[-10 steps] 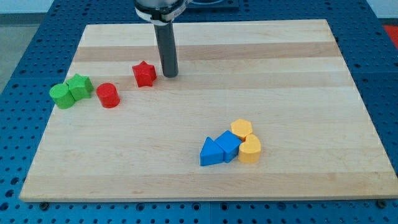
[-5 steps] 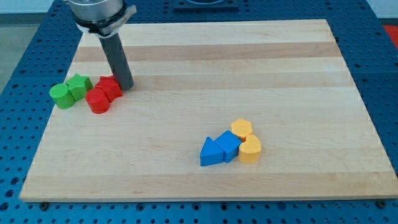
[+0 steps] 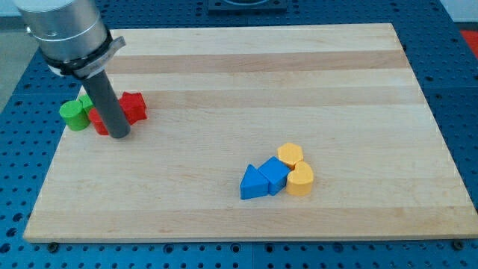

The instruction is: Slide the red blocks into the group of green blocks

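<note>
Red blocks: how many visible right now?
2. The red star block sits just right of my tip; the other red block peeks out left of the rod, mostly hidden, beside the green blocks.

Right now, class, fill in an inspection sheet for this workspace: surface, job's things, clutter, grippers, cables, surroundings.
Surface: wooden board, flat, pale.
Job's things: red star block and a second red block, partly hidden by the rod, sit beside the green blocks at the view's left.
Clutter: blue blocks and yellow blocks clustered at the view's lower right.
Grippers: none; my tip sits between the red blocks.
Cables: nothing seen.
Surroundings: blue perforated table.
</note>
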You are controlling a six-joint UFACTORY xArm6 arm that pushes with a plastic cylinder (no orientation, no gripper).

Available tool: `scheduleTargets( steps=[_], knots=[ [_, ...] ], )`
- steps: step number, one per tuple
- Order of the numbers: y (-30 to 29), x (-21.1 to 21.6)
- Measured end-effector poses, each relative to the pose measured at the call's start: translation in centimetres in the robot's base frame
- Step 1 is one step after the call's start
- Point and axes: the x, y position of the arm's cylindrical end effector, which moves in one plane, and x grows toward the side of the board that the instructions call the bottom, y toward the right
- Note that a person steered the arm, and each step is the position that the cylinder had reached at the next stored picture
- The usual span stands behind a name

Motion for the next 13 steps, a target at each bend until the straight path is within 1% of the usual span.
scheduleTargets(
  steps=[1, 3, 5, 6, 7, 8, 9, 10, 13],
  knots=[
    [-0.7, 0.0],
    [4.7, -0.1],
    [3.7, -2.0],
    [2.2, -2.0],
    [3.0, -2.0],
    [7.2, -2.1],
    [8.6, -3.5],
    [8.0, -4.4],
    [3.1, -4.4]
  ],
)
